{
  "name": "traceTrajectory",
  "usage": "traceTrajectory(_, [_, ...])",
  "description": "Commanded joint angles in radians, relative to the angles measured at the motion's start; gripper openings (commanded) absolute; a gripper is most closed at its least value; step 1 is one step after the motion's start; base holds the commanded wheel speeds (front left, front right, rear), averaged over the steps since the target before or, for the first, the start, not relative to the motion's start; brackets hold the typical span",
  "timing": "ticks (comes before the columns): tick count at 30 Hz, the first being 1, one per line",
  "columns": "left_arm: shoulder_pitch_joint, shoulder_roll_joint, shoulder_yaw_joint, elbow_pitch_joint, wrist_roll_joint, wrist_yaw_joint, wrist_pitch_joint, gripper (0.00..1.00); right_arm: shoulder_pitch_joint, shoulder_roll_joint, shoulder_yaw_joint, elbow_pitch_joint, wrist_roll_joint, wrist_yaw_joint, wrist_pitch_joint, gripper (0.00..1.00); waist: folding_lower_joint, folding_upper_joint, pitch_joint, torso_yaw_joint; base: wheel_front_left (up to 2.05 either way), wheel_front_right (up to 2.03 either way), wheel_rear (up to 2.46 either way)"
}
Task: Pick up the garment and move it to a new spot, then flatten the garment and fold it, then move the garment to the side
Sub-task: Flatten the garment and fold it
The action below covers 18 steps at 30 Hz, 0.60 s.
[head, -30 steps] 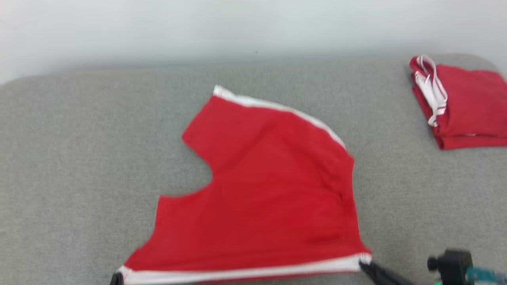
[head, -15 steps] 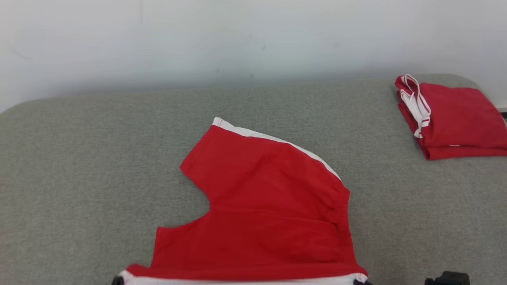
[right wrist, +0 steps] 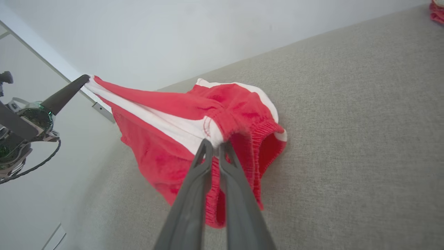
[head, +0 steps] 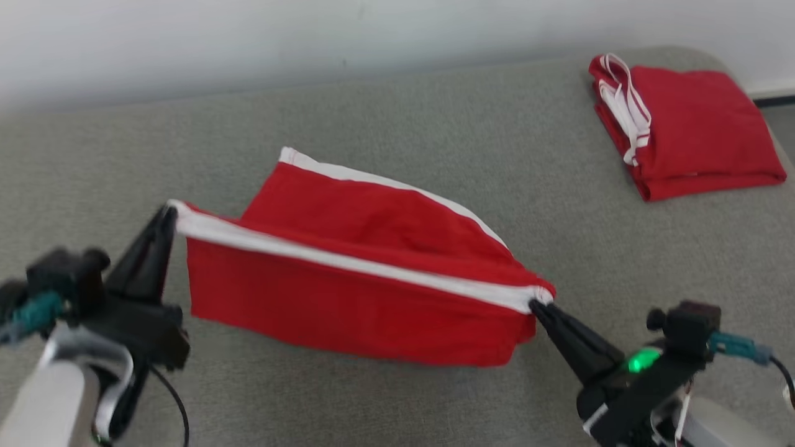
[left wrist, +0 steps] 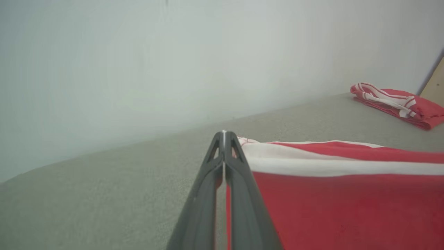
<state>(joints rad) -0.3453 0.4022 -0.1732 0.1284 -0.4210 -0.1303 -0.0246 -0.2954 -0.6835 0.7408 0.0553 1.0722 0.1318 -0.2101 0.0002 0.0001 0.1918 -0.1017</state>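
1. The gray tabletop [head: 397, 124] lies under it all.
2. The red shorts [head: 348, 304] sit mid-tabletop with the near edge held up. They look soft, light and floppy.
3. The left end effector [head: 170, 212] and right end effector [head: 535, 305] each pinch one stripe end, which are good holding spots.

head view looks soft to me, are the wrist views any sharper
Head view: slight motion blur, edges of the red shorts and folded red garment smeared. Left wrist view: hazy, near fingers soft. Right wrist view: sharpest, waistband ribbing crisp.
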Motion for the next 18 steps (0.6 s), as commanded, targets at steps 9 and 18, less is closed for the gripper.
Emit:
traceTrajectory(9, [-0.345, 0.128, -0.16, 0.197, -0.068, 0.002, 0.09, 0.0, -0.208, 0.108, 0.034, 0.129, -0.008, -0.003, -0.018, 0.0, -0.0002, -0.0001, 0.203, -0.146, 0.0, 0.0, 0.0])
traceTrajectory(18, [-0.547, 0.155, -0.292, 0.4, -0.105, 0.002, 0.062, 0.0, -0.31, 0.183, 0.073, 0.203, -0.038, -0.003, -0.043, 0.0, -0.0002, -0.0001, 0.251, -0.193, 0.0, 0.0, 0.0])
